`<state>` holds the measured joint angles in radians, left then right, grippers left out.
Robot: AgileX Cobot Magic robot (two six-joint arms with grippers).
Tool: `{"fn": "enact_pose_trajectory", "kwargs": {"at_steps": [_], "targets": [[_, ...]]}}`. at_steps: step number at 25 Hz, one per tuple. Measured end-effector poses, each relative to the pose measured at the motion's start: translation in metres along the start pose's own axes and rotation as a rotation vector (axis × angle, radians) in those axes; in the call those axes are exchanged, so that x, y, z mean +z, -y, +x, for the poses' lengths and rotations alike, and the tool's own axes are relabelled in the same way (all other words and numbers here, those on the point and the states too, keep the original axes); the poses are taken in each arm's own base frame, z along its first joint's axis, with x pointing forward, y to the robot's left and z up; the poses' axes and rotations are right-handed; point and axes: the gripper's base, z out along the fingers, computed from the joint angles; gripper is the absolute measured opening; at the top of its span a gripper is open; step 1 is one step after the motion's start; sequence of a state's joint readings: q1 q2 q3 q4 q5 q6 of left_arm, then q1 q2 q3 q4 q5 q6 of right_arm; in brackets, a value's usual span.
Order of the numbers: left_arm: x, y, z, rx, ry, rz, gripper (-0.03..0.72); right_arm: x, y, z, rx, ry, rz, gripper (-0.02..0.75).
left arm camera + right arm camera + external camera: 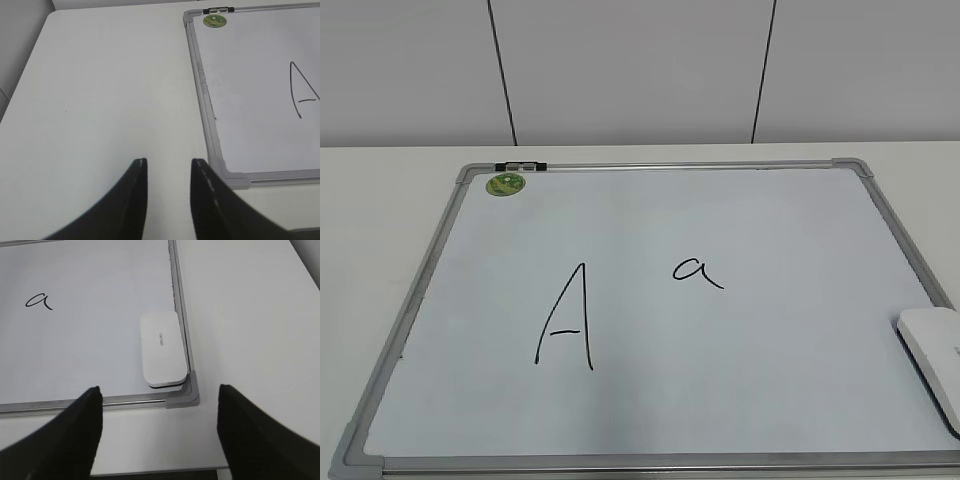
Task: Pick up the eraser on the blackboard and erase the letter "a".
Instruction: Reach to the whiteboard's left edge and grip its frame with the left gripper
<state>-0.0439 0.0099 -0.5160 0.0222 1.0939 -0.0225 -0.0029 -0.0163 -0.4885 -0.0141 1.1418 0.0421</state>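
Two tools stood empty: the wide-open right tool [159, 400] faced the eraser [161, 348] lengthwise ahead, while the narrow left tool [169, 167] hung off-board.

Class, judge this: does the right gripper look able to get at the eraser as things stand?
Probably yes. The right gripper is open and empty, and the eraser lies just ahead of it by the board's corner, with nothing between.

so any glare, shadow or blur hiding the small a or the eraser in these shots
Exterior view: even light, no glare, the letter "a" sharp, the eraser cut by the frame edge. Right wrist view: both clear, eraser casting a thin shadow. Left wrist view: neither shown.
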Motion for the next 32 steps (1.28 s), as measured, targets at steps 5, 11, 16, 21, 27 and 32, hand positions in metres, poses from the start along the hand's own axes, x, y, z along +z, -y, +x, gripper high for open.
{"fn": "enact_pose_trajectory", "kwargs": {"at_steps": [5,11,16,21,27,32], "targets": [[0.0,0.0,0.0,0.0,0.0,0.0,0.212,0.0,0.0,0.0,0.0,0.0,0.0,0.533],[0.0,0.0,0.0,0.0,0.0,0.0,0.212,0.0,0.0,0.0,0.0,0.0,0.0,0.532],[0.0,0.0,0.0,0.009,0.0,0.014,0.213,0.0,0.0,0.0,0.0,0.0,0.0,0.532],[0.013,0.0,-0.008,0.022,-0.094,0.017,0.221,0.0,0.0,0.0,0.0,0.0,0.0,0.533],[0.056,0.003,-0.031,0.05,-0.32,0.023,0.232,0.0,0.0,0.0,0.0,0.0,0.0,0.532],[0.105,0.011,-0.055,0.033,-0.515,0.05,0.239,0.0,0.0,0.0,0.0,0.0,0.0,0.532]]}}
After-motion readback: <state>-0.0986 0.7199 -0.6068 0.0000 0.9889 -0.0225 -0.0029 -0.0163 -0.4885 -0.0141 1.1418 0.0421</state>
